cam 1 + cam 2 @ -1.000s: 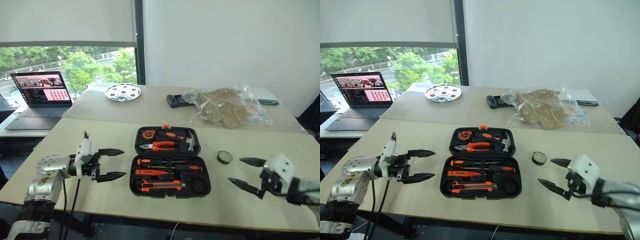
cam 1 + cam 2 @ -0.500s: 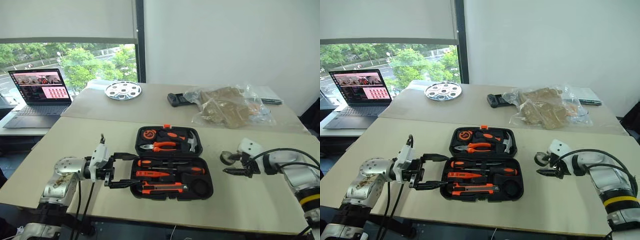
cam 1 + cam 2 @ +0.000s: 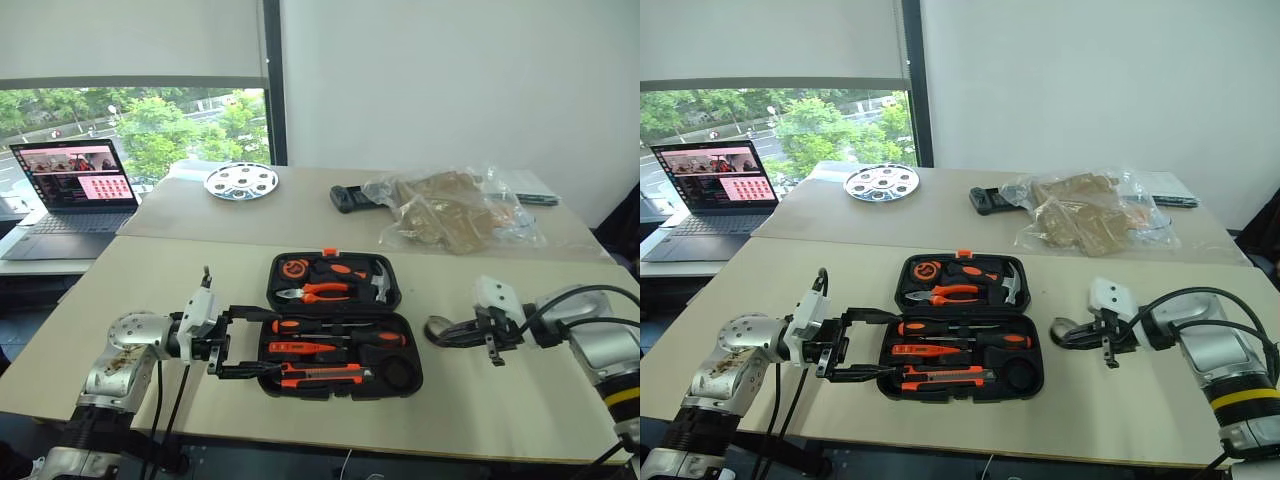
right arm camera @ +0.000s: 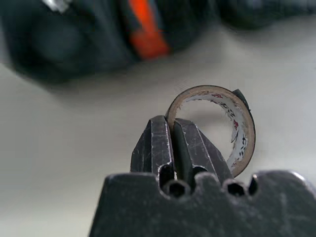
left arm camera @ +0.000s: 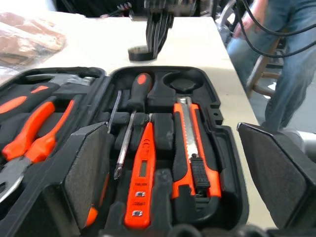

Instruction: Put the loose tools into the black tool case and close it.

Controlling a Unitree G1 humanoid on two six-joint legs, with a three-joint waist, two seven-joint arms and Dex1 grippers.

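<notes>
the black tool case (image 3: 340, 325) lies open in the middle of the near desk (image 3: 150, 270). right of it, the right gripper (image 4: 173, 129) has its fingers closed on the wall of the small black tape roll (image 4: 232, 123); print inside the roll is not readable. the left gripper (image 3: 248, 342) has wide fingers at the case's left edge, beside the orange tester screwdriver (image 5: 140, 182) and utility knife (image 5: 190, 148).

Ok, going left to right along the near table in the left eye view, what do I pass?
Left gripper, open → tool case, open → tape roll → right gripper, shut on the tape roll.
</notes>
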